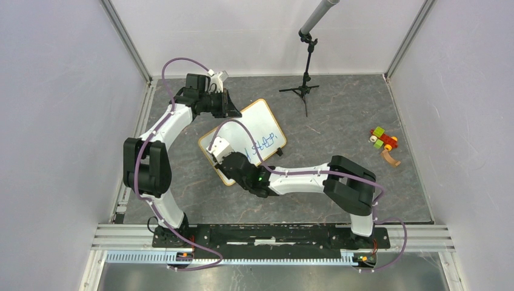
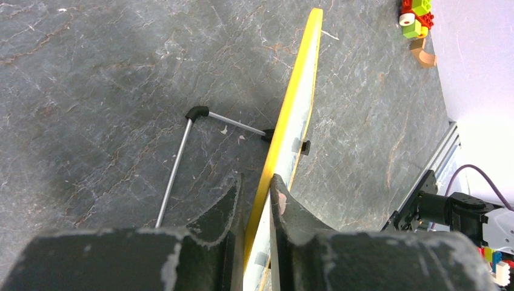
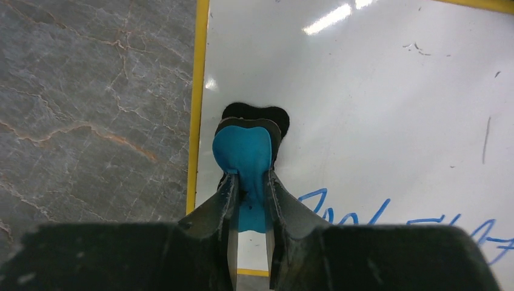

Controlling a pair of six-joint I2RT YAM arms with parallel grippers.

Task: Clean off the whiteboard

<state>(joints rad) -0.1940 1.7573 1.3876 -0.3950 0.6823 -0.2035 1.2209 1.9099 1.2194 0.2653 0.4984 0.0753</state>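
Note:
The whiteboard (image 1: pixel 257 124) lies at an angle in the middle of the table, white with a yellow frame and blue handwriting (image 1: pixel 264 145) near its right edge. My left gripper (image 1: pixel 233 107) is shut on the board's far-left edge; in the left wrist view the frame (image 2: pixel 298 100) runs edge-on between the fingers of that gripper (image 2: pixel 257 193). My right gripper (image 3: pixel 250 182) is shut on a blue eraser (image 3: pixel 242 150), whose dark pad rests on the board (image 3: pixel 376 103) near its left frame. The writing (image 3: pixel 388 217) sits just right of the eraser. From above, the right gripper (image 1: pixel 227 159) is over the board's near-left corner.
A thin metal stand rod (image 2: pixel 176 167) with a black elbow runs from the board's back onto the grey table. A small tripod stand (image 1: pixel 305 76) is at the back. Coloured toy bricks (image 1: pixel 383 140) lie at the right. White walls close in three sides.

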